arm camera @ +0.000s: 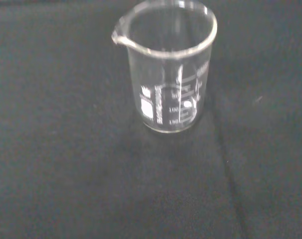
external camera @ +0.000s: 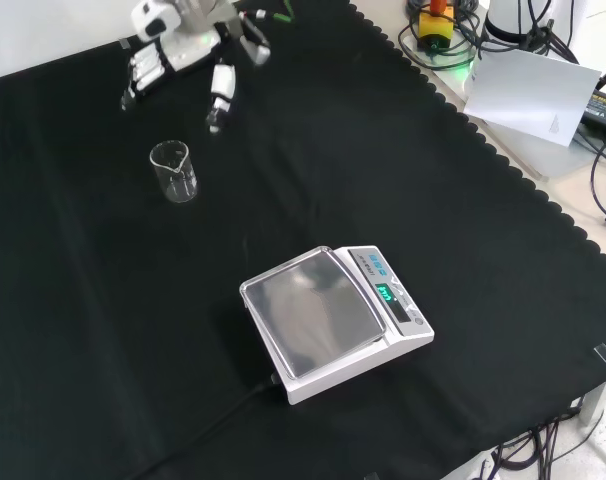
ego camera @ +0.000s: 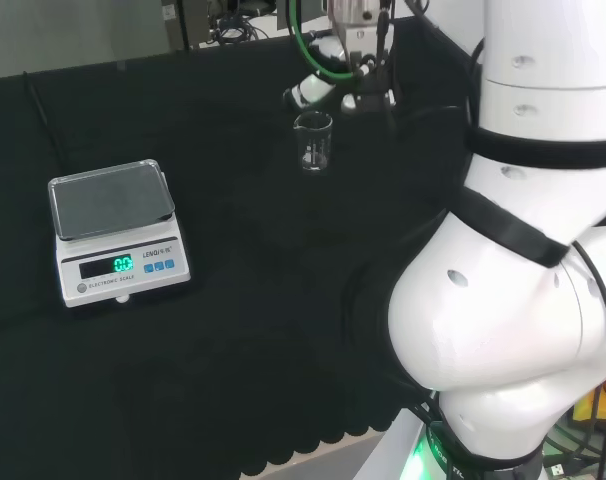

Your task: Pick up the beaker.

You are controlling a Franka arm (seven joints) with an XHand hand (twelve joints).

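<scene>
A small clear glass beaker (ego camera: 313,140) stands upright and empty on the black cloth; in the front view the beaker (external camera: 174,171) is at the upper left, and in the wrist view the beaker (arm camera: 167,69) looms close, its spout and white scale marks plain. The black and white hand (external camera: 188,52) hovers above and beyond the beaker in the front view, fingers (external camera: 220,92) spread and hanging down, apart from the glass. In the head view the hand (ego camera: 328,85) sits just behind the beaker. It holds nothing.
A white digital scale (ego camera: 115,232) with a grey pan sits left of centre in the head view, and the scale (external camera: 333,320) lies near the middle of the front view. The arm's white links (ego camera: 523,250) stand at the head view's right. The cloth's scalloped edge (external camera: 503,165) runs along the front view's right.
</scene>
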